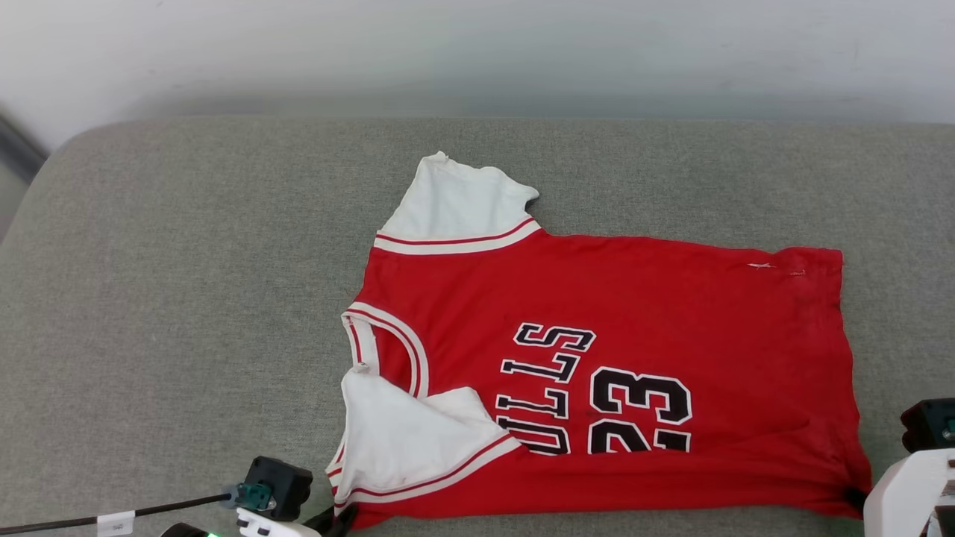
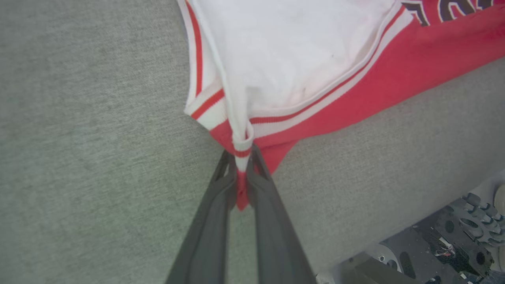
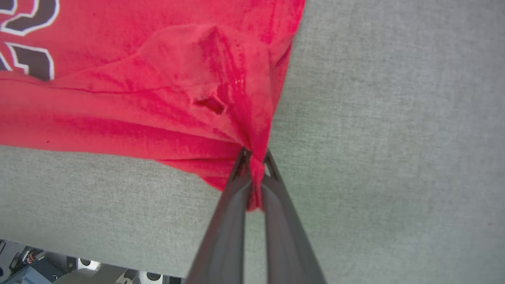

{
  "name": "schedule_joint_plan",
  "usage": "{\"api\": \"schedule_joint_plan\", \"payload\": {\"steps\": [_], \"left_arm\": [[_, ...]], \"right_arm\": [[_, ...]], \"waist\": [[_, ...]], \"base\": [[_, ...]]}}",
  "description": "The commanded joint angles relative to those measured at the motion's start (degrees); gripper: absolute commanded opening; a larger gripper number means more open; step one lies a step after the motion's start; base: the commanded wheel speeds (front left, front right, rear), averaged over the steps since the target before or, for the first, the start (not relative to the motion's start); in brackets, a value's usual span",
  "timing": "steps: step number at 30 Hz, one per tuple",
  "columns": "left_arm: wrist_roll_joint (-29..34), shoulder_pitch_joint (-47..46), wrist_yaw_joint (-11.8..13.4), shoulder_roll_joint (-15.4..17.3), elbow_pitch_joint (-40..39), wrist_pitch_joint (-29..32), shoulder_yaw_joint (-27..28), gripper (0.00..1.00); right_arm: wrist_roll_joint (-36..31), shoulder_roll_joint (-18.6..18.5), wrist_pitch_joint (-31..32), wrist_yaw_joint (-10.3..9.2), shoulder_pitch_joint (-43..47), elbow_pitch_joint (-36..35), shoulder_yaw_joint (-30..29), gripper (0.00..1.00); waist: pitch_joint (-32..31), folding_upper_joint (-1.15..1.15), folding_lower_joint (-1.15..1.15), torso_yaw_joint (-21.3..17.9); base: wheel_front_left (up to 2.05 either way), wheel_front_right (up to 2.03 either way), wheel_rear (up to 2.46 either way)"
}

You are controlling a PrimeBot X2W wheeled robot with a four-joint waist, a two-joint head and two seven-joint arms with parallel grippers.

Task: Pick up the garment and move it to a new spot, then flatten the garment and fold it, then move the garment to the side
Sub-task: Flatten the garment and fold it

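Red jersey T-shirt point(image 1: 634, 298), white sleeves, black lettering: lies spread mid grey fabric tabletop point(image 1: 186, 261). Left gripper point(image 2: 240, 157) fingers clamped on sleeve corner at tabletop's near edge; right gripper point(image 3: 254, 157) likewise on hem corner. Advice: raise both corners together, keep hem taut.

A grey woven-fabric worktop point(image 1: 186, 298) with a rounded far-left corner spreads across the head view. Behind it rises a plain pale wall point(image 1: 477, 52). A dark strip point(image 1: 16, 149) runs slantwise beside the worktop's left corner.
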Motion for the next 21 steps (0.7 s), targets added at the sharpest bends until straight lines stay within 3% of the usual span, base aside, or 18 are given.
{"api": "schedule_joint_plan", "payload": {"steps": [1, 2, 3, 4, 12, 18, 21], "left_arm": [[-0.28, 0.04, -0.5, -0.58, 0.63, -0.42, -0.08, 0.0], [-0.27, -0.22, -0.77, -0.84, 1.22, -0.6, -0.2, 0.06], [-0.2, -0.45, -1.09, -1.11, 1.82, -0.83, -0.34, 0.44], [0.11, -0.7, -1.48, -1.35, 2.39, -1.25, -0.49, 1.0], [-0.1, -1.51, -1.4, -3.2, 3.42, -10.66, 3.87, 1.0], [0.92, -1.55, 0.46, -5.35, 2.07, -21.3, 8.73, 1.0], [0.8, -1.2, 0.24, -6.56, 1.27, -25.96, 10.91, 1.0]], "right_arm": [[-0.62, 0.63, -0.69, -0.06, 0.34, 0.57, -0.02, 0.0], [-1.04, 0.86, -1.48, -0.06, -0.03, 0.89, 0.02, 0.18], [-1.49, 1.0, -2.2, -0.06, -0.36, 1.28, 0.29, 0.49], [-1.81, 1.29, -2.76, -0.05, -0.55, 1.89, 0.53, 1.0], [0.1, 1.88, -10.14, -0.04, -4.19, 0.25, -0.73, 1.0], [2.01, 3.24, -21.26, -0.04, -6.62, -4.73, -1.19, 1.0], [1.35, 4.49, -27.05, -0.04, -7.46, -7.07, -0.66, 1.0]], "waist": [[0.02, 0.0, 0.0, 0.05], [0.0, 0.0, 0.0, 0.08], [-0.05, 0.0, 0.0, 0.1], [-0.15, 0.0, 0.0, 0.09], [-2.07, 0.0, 0.0, 0.1], [-3.42, 0.0, 0.0, -0.02], [-3.72, 0.0, 0.0, -0.32]], "base": [[0.0, 0.0, 0.0], [0.0, 0.0, 0.0], [0.0, 0.0, 0.0], [0.0, 0.0, 0.0], [0.0, 0.0, 0.0], [0.0, 0.0, 0.0], [0.0, 0.0, 0.0]]}}
